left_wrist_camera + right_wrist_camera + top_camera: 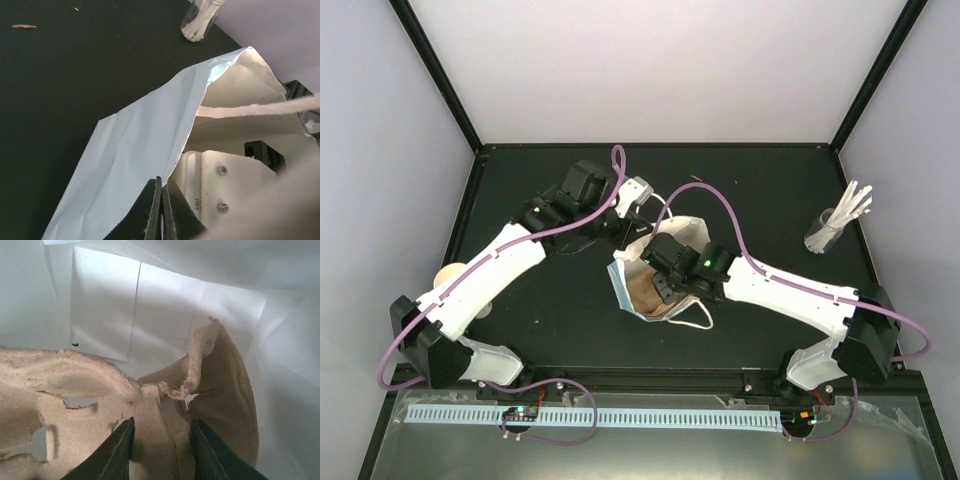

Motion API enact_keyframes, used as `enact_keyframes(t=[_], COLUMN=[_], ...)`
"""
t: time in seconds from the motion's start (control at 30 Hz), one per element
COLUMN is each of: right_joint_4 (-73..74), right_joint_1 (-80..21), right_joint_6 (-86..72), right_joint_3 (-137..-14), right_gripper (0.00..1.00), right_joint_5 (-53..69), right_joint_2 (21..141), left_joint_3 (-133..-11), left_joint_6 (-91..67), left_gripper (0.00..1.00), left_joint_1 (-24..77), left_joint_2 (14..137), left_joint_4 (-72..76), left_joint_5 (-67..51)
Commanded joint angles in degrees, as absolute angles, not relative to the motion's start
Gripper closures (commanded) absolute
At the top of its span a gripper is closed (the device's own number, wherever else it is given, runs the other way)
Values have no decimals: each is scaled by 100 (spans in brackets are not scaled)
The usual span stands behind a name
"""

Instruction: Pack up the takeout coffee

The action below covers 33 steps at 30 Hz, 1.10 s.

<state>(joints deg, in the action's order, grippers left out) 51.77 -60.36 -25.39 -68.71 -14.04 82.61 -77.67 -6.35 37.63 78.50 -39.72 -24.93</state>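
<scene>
The black worktop (770, 180) carries everything here. On it, between the two arms, stands the light-blue paper bag (623, 283), upright with its mouth gaping upward.

The left pincer (163, 181) is clenched, with no gap between its fingers. It sits at the rim of the bag, and the paper edge seems to run down into the closed tips. From the left wrist view, the bag's wall rises just above and to the left of this pincer. A white handle (250, 107) crosses beyond it.

The right pincer (162, 421) reaches inside the bag. The brown pulp cup carrier (65, 385) lies directly under and ahead of it, also inside the bag. Its two fingers straddle an upright ridge of the carrier and grasp it, one finger against each side. A torn flap of the carrier stands just beyond the fingertips.

A glass of white sticks (825, 232) stands well apart from both pincers, toward the far right.

A cream paper cup (450, 275) peeks out from under the left forearm, well behind the left pincer, and its lid is hidden.
</scene>
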Motion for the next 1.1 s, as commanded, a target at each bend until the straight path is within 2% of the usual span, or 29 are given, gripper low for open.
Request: enact_keyframes(t=[0.0, 0.5, 1.07], right_joint_4=[5453, 5441, 4510], right_joint_1=[-6082, -6074, -6082], right_joint_6=[-2458, -2616, -3170], right_joint_3=[-6867, -7139, -6653], right_gripper=[68, 68, 68], right_joint_5=[-1190, -1501, -1964], right_joint_2=[8583, 9115, 9317], left_joint_3=[-8062, -7755, -7494], left_joint_6=[-143, 314, 93], left_gripper=[98, 98, 98], left_joint_1=[3873, 4157, 4268], left_joint_2=[7610, 7195, 7059], left_joint_4=[-3820, -3354, -3087], left_joint_5=[-2208, -1861, -1913])
